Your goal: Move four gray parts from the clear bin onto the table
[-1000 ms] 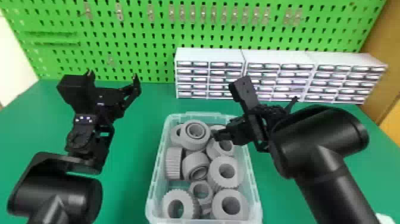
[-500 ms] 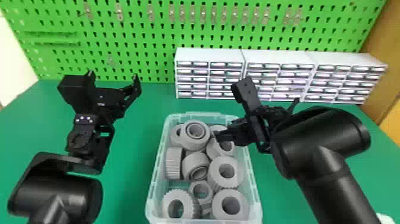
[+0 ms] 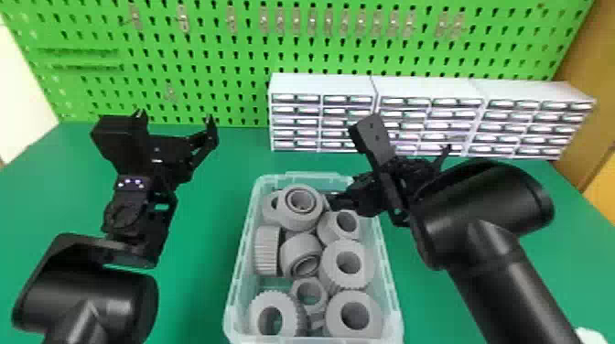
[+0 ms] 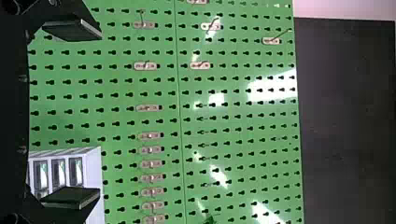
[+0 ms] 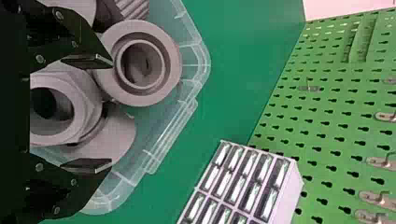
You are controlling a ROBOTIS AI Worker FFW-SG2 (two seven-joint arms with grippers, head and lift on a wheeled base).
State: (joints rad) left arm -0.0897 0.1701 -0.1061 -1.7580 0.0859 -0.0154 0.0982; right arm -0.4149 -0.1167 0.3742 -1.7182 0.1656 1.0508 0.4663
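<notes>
Head view puts the open right gripper (image 5: 109,113) at the far right corner of the clear bin (image 3: 315,176), where the gray parts lie heaped. Its fingers stand wide apart around the hex-sided gray part (image 5: 83,95), with no grip on it visible. Crowding looks like the main hazard: the left finger (image 5: 95,61) is so near the ringed gray part (image 5: 172,60) that lowering could press on its rim or pinch both pieces. The right finger (image 5: 95,165) might catch the bin's right wall and drag the light bin along. A lower gray part (image 5: 122,135) sits beneath the target, so an off-centre squeeze could tip or roll the target deeper. The left gripper (image 3: 175,116), spread and empty, is parked above the table (image 3: 196,279) left of the bin.
</notes>
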